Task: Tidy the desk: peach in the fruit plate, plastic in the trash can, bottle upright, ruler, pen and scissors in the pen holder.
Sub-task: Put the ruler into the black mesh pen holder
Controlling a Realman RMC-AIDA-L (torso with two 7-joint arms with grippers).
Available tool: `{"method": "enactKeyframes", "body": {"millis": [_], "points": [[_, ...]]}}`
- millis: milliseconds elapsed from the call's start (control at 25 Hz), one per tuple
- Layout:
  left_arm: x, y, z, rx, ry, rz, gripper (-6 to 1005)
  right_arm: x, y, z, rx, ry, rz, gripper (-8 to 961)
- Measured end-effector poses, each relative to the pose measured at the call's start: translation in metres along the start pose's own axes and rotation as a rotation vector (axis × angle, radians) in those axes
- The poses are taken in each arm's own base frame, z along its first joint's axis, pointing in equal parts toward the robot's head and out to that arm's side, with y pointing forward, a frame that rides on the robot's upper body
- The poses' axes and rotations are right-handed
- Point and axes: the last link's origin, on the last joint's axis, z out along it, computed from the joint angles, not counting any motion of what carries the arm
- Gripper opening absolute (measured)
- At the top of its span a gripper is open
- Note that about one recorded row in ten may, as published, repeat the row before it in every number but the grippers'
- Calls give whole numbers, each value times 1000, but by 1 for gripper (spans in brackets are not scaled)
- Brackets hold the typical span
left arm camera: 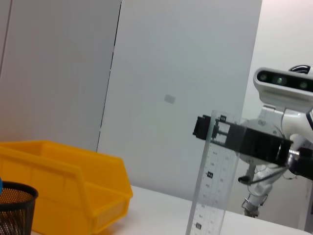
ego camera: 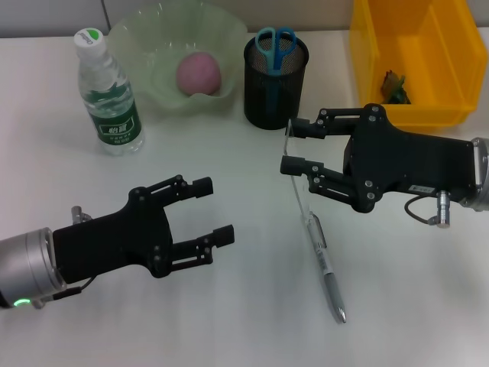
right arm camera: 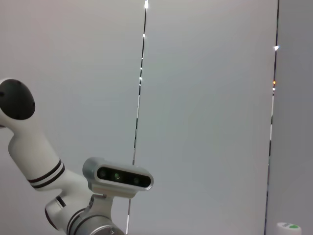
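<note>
My right gripper [ego camera: 290, 147] is shut on the clear ruler [ego camera: 300, 193], which stands on end on the table; the left wrist view shows the ruler [left arm camera: 212, 186] upright, held near its top. A silver pen [ego camera: 327, 267] lies on the table just below the ruler's foot. Blue-handled scissors [ego camera: 275, 40] stand in the black mesh pen holder [ego camera: 273, 95]. The pink peach [ego camera: 200, 74] rests in the pale green fruit plate [ego camera: 145, 46]. The water bottle [ego camera: 108, 95] stands upright at the far left. Crumpled plastic [ego camera: 395, 84] lies in the yellow trash can [ego camera: 443, 53]. My left gripper [ego camera: 214, 209] hovers open at the lower left.
The pen holder stands just behind the right gripper, with the trash can to its right. The left wrist view shows the trash can [left arm camera: 73, 191] and the pen holder's rim [left arm camera: 17, 196]. The bottle's cap [right arm camera: 288, 227] peeks into the right wrist view.
</note>
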Motion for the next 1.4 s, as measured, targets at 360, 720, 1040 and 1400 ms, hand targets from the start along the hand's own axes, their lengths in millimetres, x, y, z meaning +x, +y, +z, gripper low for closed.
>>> {"method": "enactKeyframes", "body": {"millis": [360,720,1040,1400], "points": [[3,-1,0,22,35,-8,786,2,-2,-1,11,22,-286,394],[0,3,-2,50,65,-57,786,7,4,-7,33,33,-766,398],[-4,6,-6,99,102,-77,786,14,9,-4,46,34,-1018,402],[-6,7,-4,104,105,-90,786,18,-5,11,41,76,-1107,407]]}}
